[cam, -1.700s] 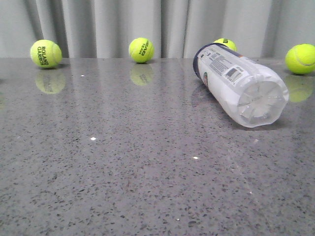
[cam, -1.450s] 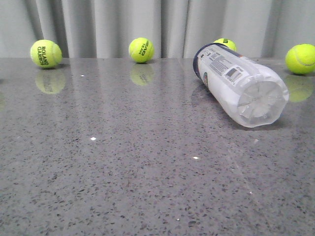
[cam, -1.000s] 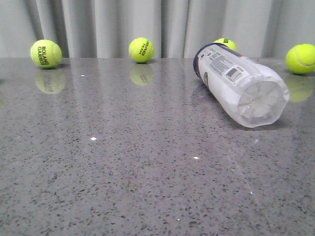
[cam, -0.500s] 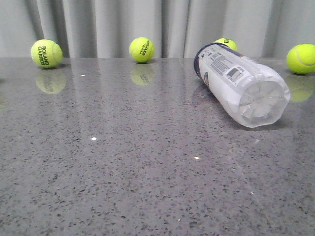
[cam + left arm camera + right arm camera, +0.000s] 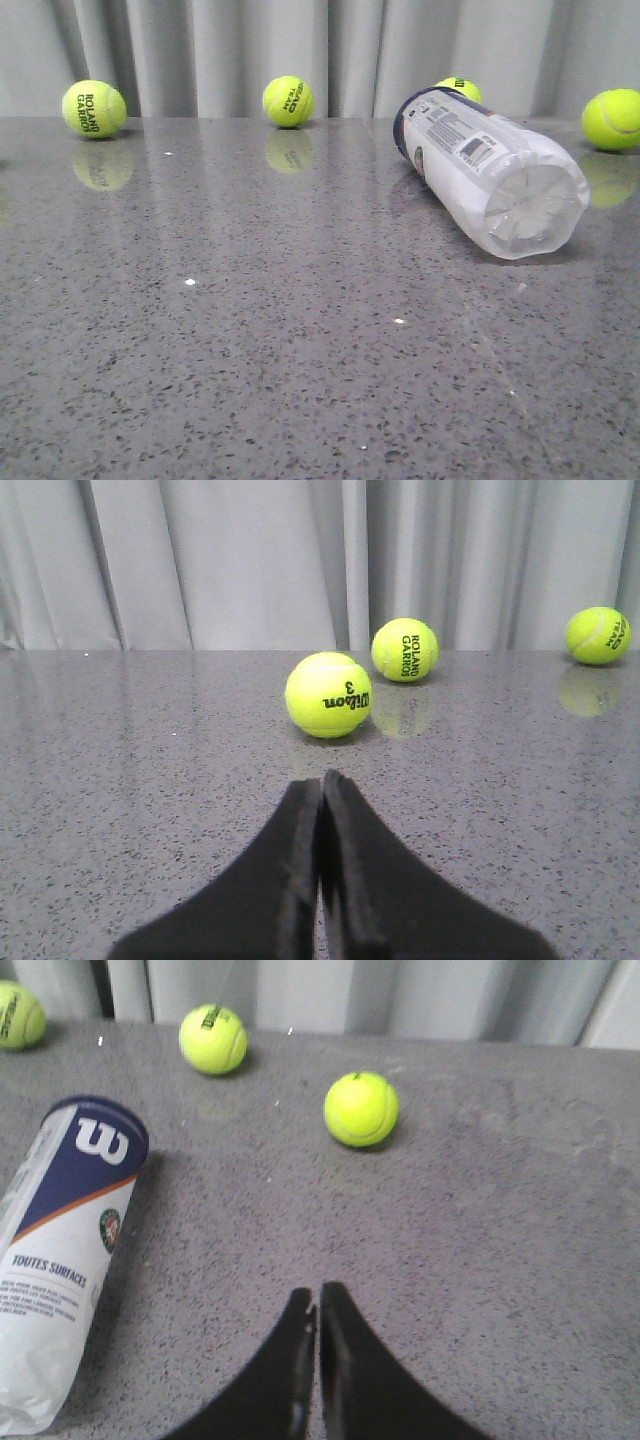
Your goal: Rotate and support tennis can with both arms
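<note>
Clear tennis can (image 5: 487, 170) lies flat, base toward camera, rim away.

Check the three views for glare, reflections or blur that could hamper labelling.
Front view: glossy table mirrors the balls, tennis can sharp. Left wrist view: crisp, ball reflections behind. Right wrist view: softer; tennis can and balls read clearly.

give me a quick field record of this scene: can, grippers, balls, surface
can: tennis can lying on its side, clear base toward the front camera, navy rim toward the curtain
left gripper: left gripper shut, holding nothing, apart from the can
right gripper: right gripper shut, holding nothing, beside the can but not touching
balls: Wilson 3 ball nearest the left gripper; Roland Garros ball by the curtain
surface: grey speckled table
</note>
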Motion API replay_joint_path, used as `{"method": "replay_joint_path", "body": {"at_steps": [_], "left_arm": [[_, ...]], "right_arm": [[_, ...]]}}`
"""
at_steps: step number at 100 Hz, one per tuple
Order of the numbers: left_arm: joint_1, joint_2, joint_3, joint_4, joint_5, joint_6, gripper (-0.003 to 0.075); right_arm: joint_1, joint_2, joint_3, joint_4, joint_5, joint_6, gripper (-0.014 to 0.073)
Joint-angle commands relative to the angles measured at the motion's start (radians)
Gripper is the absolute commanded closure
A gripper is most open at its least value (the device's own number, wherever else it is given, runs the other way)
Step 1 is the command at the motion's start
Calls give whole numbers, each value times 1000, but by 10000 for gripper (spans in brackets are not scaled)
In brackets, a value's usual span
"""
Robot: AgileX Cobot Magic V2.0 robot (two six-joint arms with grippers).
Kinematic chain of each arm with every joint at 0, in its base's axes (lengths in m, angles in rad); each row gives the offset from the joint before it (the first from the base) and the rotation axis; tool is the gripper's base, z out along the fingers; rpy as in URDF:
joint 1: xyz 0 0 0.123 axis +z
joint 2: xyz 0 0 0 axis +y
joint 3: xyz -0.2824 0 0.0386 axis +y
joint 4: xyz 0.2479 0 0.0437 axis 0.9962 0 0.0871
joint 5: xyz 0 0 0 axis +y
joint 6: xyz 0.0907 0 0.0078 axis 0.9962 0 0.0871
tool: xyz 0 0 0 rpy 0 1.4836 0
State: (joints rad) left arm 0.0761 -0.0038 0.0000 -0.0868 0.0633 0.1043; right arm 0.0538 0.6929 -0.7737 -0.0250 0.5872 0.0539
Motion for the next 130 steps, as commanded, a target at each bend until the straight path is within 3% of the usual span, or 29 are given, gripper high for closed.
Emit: {"method": "replay_joint_path", "body": {"at_steps": [1, 14, 25, 42, 56, 80, 106, 130], "left_arm": [[3, -34, 43, -3, -76, -10, 740], [3, -34, 43, -3, -76, -10, 740], [3, -34, 43, -3, -76, -10, 740], [3, -34, 43, -3, -76, -10, 740], [3, -34, 43, -3, -76, -10, 740], [3, -34, 43, -3, -76, -10, 740], [3, -34, 43, -3, -76, -10, 740], [3, -34, 43, -3, -76, -10, 740]], "right_arm": [[16, 62, -66, -5, -26, -17, 368], [25, 133, -95, -5, 15, -17, 74], [25, 167, -114, -4, 47, -17, -74], [25, 172, -117, -4, -33, -16, -48], [25, 174, -124, 45, -8, -13, -48], [42, 285, -277, 117, 181, -17, -48], [173, 507, -488, 140, 320, 7, -48], [225, 742, -683, 158, 484, 39, -48]]}}
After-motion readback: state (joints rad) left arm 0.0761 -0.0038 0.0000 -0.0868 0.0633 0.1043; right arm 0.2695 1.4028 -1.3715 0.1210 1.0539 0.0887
